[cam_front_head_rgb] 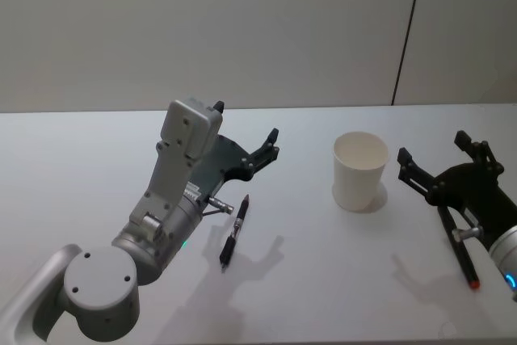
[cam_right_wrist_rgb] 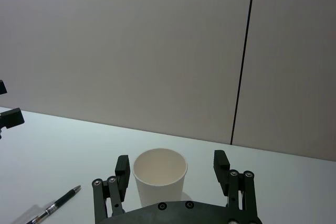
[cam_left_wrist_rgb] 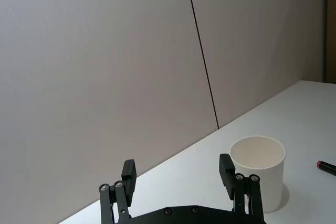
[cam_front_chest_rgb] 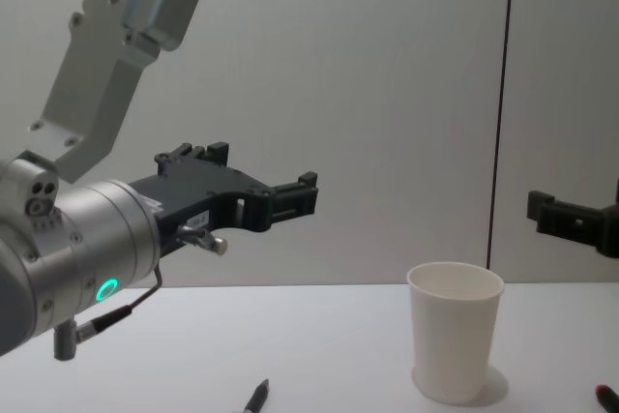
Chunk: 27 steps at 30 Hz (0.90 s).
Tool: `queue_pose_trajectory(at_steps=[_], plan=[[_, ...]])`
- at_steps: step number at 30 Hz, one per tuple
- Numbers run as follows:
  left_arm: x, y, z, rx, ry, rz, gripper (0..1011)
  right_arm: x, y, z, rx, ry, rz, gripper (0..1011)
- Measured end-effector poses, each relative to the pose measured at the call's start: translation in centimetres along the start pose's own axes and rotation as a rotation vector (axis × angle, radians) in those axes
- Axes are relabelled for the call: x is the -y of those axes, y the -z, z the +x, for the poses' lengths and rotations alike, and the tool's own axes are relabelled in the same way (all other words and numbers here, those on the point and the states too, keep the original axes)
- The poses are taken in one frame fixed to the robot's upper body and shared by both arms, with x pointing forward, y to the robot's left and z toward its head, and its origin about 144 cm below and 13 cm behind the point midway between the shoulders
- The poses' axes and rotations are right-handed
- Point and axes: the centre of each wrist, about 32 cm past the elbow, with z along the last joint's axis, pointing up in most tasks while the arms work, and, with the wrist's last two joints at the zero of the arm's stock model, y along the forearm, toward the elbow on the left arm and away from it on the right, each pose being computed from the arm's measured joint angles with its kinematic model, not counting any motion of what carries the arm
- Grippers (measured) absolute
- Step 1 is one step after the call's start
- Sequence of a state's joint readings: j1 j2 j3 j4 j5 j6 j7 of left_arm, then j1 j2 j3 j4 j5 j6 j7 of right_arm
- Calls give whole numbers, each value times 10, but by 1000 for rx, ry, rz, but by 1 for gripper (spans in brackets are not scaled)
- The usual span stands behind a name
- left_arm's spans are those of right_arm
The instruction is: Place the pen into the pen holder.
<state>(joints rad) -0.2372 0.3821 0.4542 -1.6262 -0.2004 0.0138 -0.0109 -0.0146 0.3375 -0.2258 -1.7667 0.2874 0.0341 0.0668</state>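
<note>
- L gripper (cam_front_head_rgb: 246,121) is held up above table (cam_front_head_rgb: 97,159); fingers are spread wide, nothing is pinched.
- Black pen (cam_front_head_rgb: 233,231) is laid flat on table, below L gripper and back toward its wrist; it is not touched.
- Pen holder (cam_front_head_rgb: 359,170), a white paper cup, is stood upright on table, ahead of L gripper's fingertips and off to its R side, lower than the fingers and apart from them.
- R gripper (cam_front_head_rgb: 430,145) is held just on the other side of the pen holder, raised higher than the rim; fingers are spread apart and empty.
- In R wrist view the pen holder is framed between R gripper's fingers, ahead of them, w/o contact.
- 2nd pen (cam_front_head_rgb: 462,254), w/ red end, is laid on table below R gripper's wrist.
- Wall (cam_front_head_rgb: 242,30) w/ dark vertical seam (cam_front_head_rgb: 408,30) is seen beyond both grippers.
</note>
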Motion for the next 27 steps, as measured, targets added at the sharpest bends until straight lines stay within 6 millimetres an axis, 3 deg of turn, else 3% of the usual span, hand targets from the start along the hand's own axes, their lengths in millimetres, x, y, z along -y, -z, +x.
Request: queue_pose_trajectory(at_steps=[15,27], plan=[[0,0,0,0,0,0,1008,-4,-1,0,-9,11,-17,1001],[0,0,0,0,0,0,1008,-25,0,-1,-17,76,-117,1001]])
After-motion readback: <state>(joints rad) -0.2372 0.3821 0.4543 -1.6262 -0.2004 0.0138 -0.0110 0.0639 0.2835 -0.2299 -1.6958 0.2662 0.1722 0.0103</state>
